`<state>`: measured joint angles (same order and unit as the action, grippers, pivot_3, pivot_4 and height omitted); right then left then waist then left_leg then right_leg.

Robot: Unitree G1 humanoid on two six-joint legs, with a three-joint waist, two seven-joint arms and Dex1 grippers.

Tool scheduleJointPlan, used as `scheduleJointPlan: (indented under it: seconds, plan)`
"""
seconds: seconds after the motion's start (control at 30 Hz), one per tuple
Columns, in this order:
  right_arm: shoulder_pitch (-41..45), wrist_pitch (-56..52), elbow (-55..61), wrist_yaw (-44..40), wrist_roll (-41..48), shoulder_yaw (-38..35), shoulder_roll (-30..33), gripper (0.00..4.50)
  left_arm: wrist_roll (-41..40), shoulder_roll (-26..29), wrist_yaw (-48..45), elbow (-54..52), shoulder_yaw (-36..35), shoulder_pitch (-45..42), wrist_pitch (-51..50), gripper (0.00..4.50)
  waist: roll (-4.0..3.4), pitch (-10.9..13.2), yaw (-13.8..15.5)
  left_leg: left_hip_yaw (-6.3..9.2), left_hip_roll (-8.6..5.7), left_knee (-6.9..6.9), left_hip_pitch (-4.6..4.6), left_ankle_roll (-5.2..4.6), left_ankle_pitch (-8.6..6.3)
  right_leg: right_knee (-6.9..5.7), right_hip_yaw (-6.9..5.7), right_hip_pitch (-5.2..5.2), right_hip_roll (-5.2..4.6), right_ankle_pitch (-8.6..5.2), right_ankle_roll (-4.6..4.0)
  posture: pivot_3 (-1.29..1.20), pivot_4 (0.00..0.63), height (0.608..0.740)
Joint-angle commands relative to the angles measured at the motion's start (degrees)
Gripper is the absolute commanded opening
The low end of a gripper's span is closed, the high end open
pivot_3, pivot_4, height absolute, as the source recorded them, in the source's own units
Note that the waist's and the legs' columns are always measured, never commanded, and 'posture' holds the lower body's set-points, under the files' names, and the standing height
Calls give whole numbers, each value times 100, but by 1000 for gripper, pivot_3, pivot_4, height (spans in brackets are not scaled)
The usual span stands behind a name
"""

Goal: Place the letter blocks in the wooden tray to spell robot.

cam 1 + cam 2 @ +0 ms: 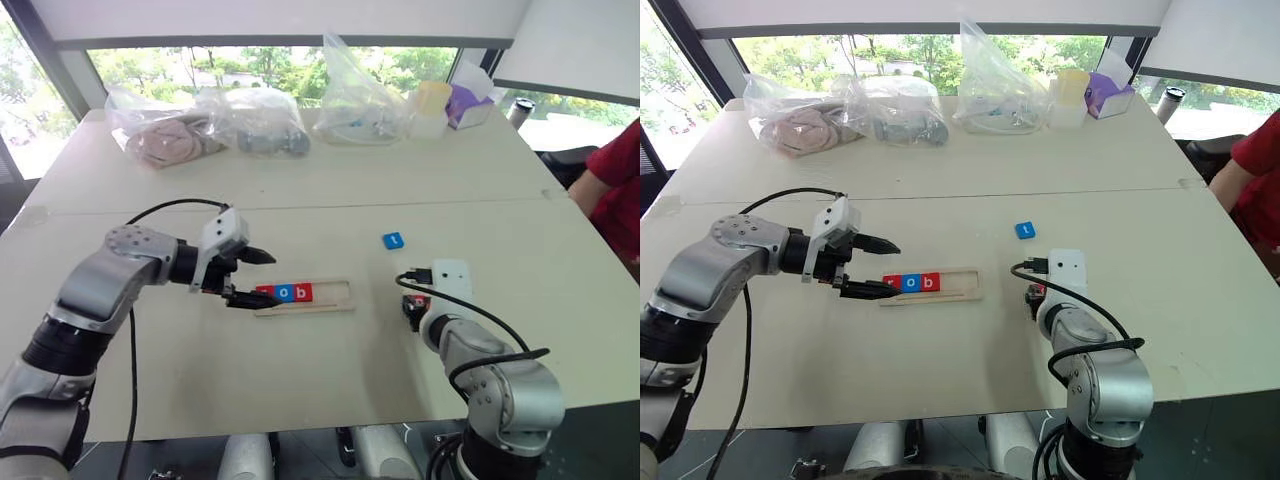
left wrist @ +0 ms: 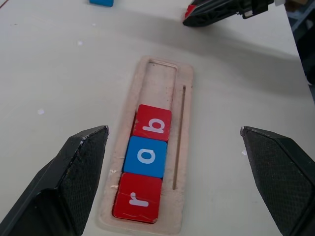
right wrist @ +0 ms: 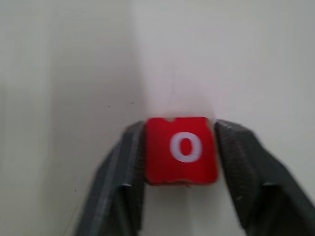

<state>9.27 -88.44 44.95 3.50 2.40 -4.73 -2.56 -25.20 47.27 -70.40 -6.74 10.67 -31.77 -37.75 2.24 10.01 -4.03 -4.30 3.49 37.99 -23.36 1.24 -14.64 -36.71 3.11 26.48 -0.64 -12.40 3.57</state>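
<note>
The pale table (image 1: 330,370) carries everything, with clear plastic bags (image 1: 260,120) of odds and ends lined along its far edge by the window and a person's red sleeve (image 1: 622,180) at the right side. Near the middle lies the wooden tray (image 2: 183,147), long and narrow, its left end filled with three letter blocks touching in a row: a red r (image 2: 138,197), a blue o (image 2: 145,156) and a red b (image 2: 153,123) (the two spaces at the right end stay bare). The left gripper (image 1: 248,278) hangs just over the tray's left end, its two black fingers (image 2: 69,182) spread wide on either side of the tray, holding nothing. Well to the right of the tray, the right gripper (image 3: 180,152) points down at the table with its fingers closed against both sides of a red o block (image 3: 181,150). Beyond it, apart from the tray, a blue t block (image 1: 393,240) lies alone on the table.
</note>
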Motion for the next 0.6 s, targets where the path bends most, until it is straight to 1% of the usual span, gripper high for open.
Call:
scheduleJointPlan:
  seconds: [0.03,0.07,0.17,0.2,0.23,0.3,0.37,0.4,0.47,0.5,0.53,0.6]
  plan:
    - [-84,-181,-82,-82,136,31,-542,4230,59,-3,-76,-23,-28,-118,110,4500,1,0,1,0,1,0,0,0,0,5,0,-3,0,0,0,0,150,740]
    - [-54,-220,-44,-104,159,30,-464,4379,67,-2,-82,-27,-43,-110,108,4500,1,0,1,0,1,0,0,0,0,9,0,-5,0,0,1,0,150,740]
    - [173,-306,226,-237,226,-262,-317,4379,90,25,-72,-65,-95,-69,102,4500,1,-1,4,-2,3,0,-2,0,0,30,0,-11,-2,1,0,0,150,740]
    - [316,-56,320,-648,402,-429,316,4379,56,58,-82,-96,-156,-68,73,4500,0,0,7,-2,4,-1,-5,0,0,34,0,-12,-2,2,-1,0,150,740]
    - [413,128,376,-959,530,-538,791,4379,29,81,-90,-117,-198,-69,52,4500,-6,3,7,-2,3,-2,-7,0,0,37,-1,-12,-3,2,0,0,150,740]
    - [643,592,241,-2058,1141,-1058,1718,4379,-43,127,-135,-171,-277,-124,7,4500,-14,9,10,-9,-2,-3,-15,0,0,49,3,-9,-12,3,1,0,150,740]
    - [536,1555,0,-3386,1637,-1059,2905,4379,-139,183,-283,-288,-290,-162,-27,4500,-11,9,25,-8,-17,-3,-17,0,-1,56,5,-16,-20,2,3,0,150,740]
    - [423,2106,-144,-3983,1804,-1038,3397,4379,-220,222,-386,-383,-286,-164,-60,4500,-10,10,30,-4,-22,-6,-16,-5,-3,59,4,-20,-21,1,5,0,150,740]
    - [215,2828,-597,-4919,2126,-1112,4063,4379,-391,302,-568,-611,-273,-169,-132,4500,-3,8,30,0,-27,-17,-13,-23,-14,63,3,-24,-21,-9,20,0,150,740]
    - [111,3255,-893,-5259,2130,-1096,4335,4379,-455,328,-618,-733,-266,-175,-158,4500,-2,8,33,4,-28,-22,-9,-30,-18,62,3,-28,-17,-14,27,0,150,740]
    - [3,3749,-1288,-5637,2028,-947,4662,4379,-488,365,-660,-895,-248,-187,-173,4500,-2,8,37,8,-28,-24,-8,-38,-23,60,3,-28,-13,-16,32,0,150,740]
    - [-105,4703,-2029,-6200,1749,-591,5122,4379,-559,397,-668,-1168,-250,-216,-244,4500,-2,9,42,11,-29,-30,-8,-42,-25,57,3,-25,-9,-18,34,0,150,740]
